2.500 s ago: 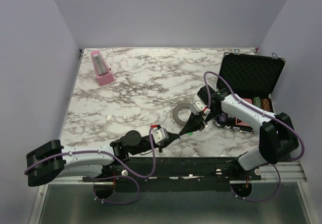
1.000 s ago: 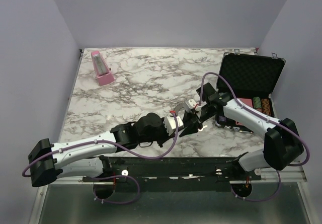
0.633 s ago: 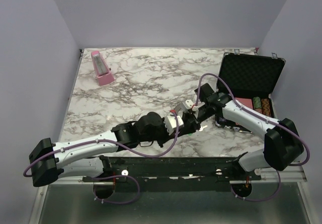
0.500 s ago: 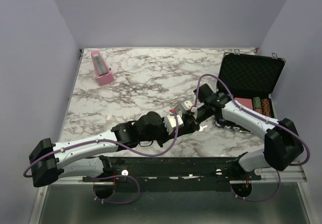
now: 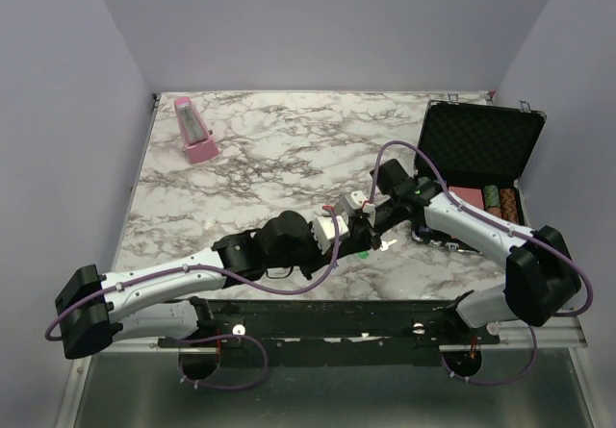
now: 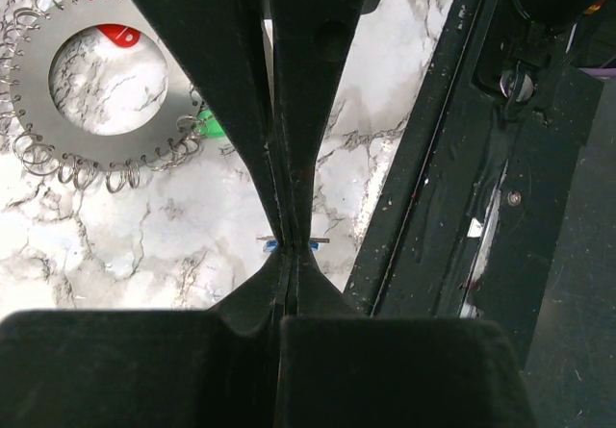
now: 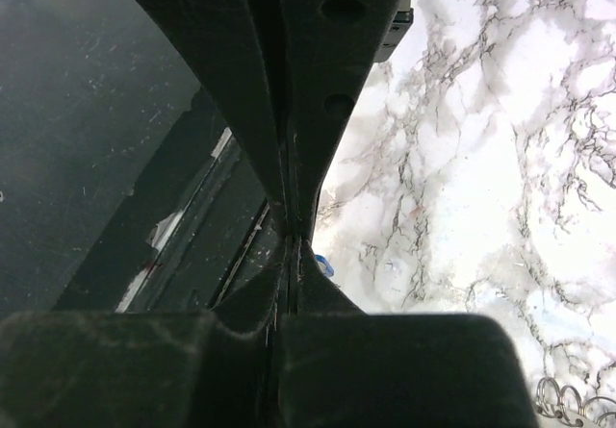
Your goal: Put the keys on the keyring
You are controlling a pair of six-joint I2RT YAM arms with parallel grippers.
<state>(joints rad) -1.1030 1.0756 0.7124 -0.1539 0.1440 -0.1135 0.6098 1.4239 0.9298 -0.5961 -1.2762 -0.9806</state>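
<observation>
I count one keyring (image 6: 120, 154), a grey disc with a wide hole and small wire loops all round its rim. It lies on the marble table (image 5: 269, 159) toward the near side, right of centre. From above it is mostly hidden where my two arms meet.

I can make out four keys, one of them a bare silvery one on the table right of the green one. The red key (image 6: 117, 34) shows its head inside the ring's hole. The green key (image 6: 212, 123) sits touching the ring's rim, partly behind a finger. The blue key (image 6: 272, 245) crosses the tips of the left gripper (image 6: 289, 240), whose jaws are clenched on it, with blue showing on either side.

The ring lies beside those fingers, close to the tips but not touching them.

The right gripper (image 7: 292, 236) has its jaws pressed together. A blue speck sits just beside its tips, and I cannot tell whether it pinches it.

Elsewhere there are one pink metronome (image 5: 197, 132) at the far left and one open black case (image 5: 478, 149) at the far right.
</observation>
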